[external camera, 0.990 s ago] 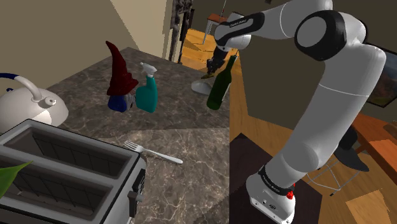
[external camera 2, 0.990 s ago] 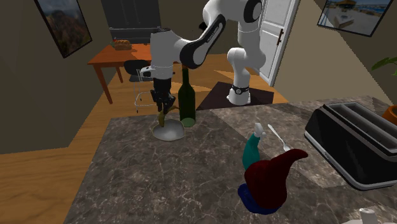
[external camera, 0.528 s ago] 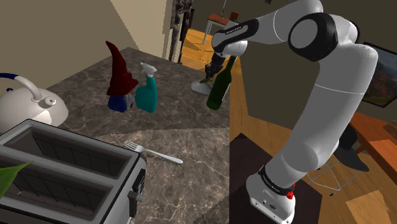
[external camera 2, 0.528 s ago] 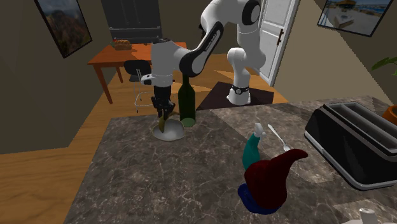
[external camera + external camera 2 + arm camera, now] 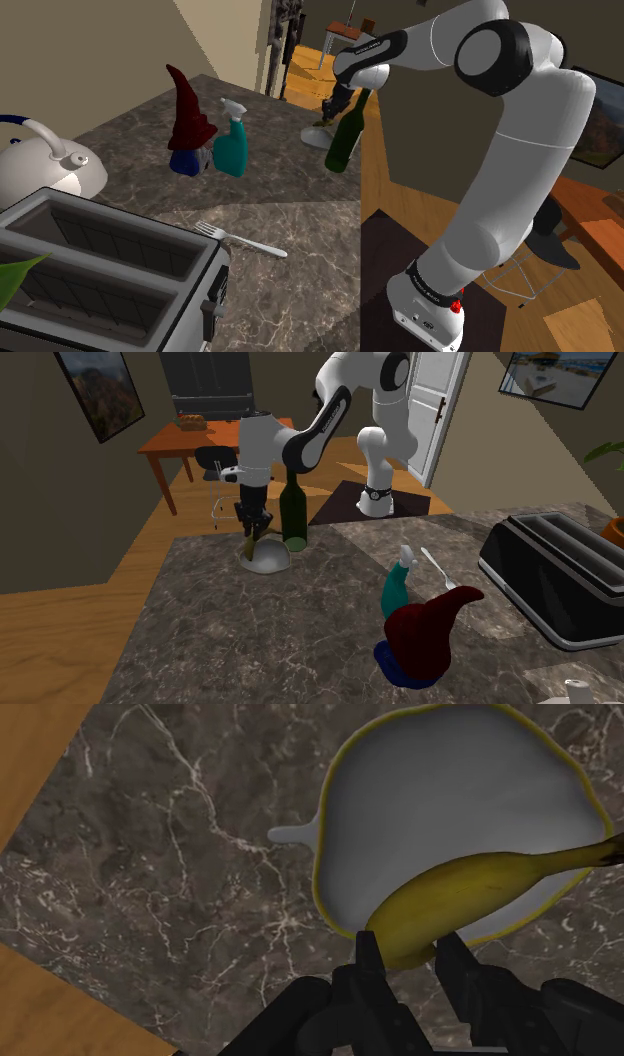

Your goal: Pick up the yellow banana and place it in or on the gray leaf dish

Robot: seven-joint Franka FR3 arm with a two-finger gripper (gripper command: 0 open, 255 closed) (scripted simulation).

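Wrist view, tool (image 5: 408, 947) clamped on banana (image 5: 470, 890), banana above gray leaf dish (image 5: 430, 794)

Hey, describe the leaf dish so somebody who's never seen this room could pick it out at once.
Find the dark marble countertop and its edge nearest the white arm, where a tall green bottle stands. Beside that bottle, under the fingers clasping the banana, lies the dish: shallow, pale grey, leaf-shaped, with a thin yellow rim and short stem, unlike the upright things around.
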